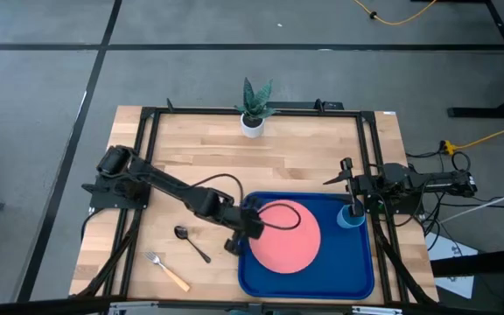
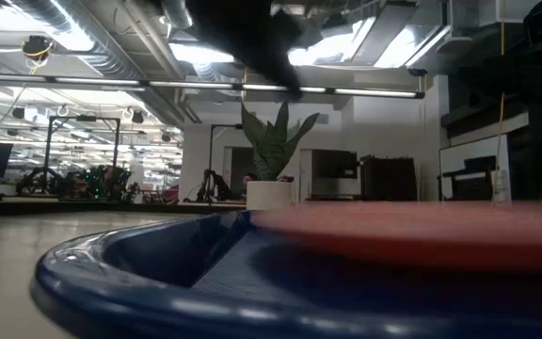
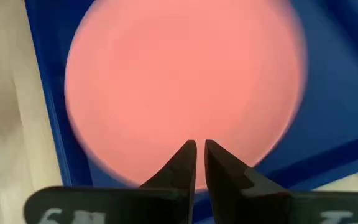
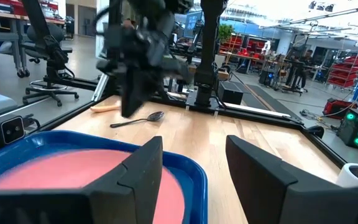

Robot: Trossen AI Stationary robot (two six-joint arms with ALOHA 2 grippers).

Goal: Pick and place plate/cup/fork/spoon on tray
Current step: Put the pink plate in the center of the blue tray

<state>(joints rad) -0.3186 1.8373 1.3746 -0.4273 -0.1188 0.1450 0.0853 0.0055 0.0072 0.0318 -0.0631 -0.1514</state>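
L claw [image 3: 199, 163] sits over the plate's near edge at the tray's left rim, fingers nearly together w/ a thin gap, gripping nothing; plate [image 1: 286, 235] lies flat in the tray [image 1: 358, 278], cup [image 1: 351, 216] in its far right corner under the part-open R claw [image 4: 194, 171]. Fork [image 1: 167, 271] & spoon [image 1: 192, 242] still on tabletop [image 1: 304, 149] left of tray – prob light, stiff, slippery & low-lying, so pinch mid-handle
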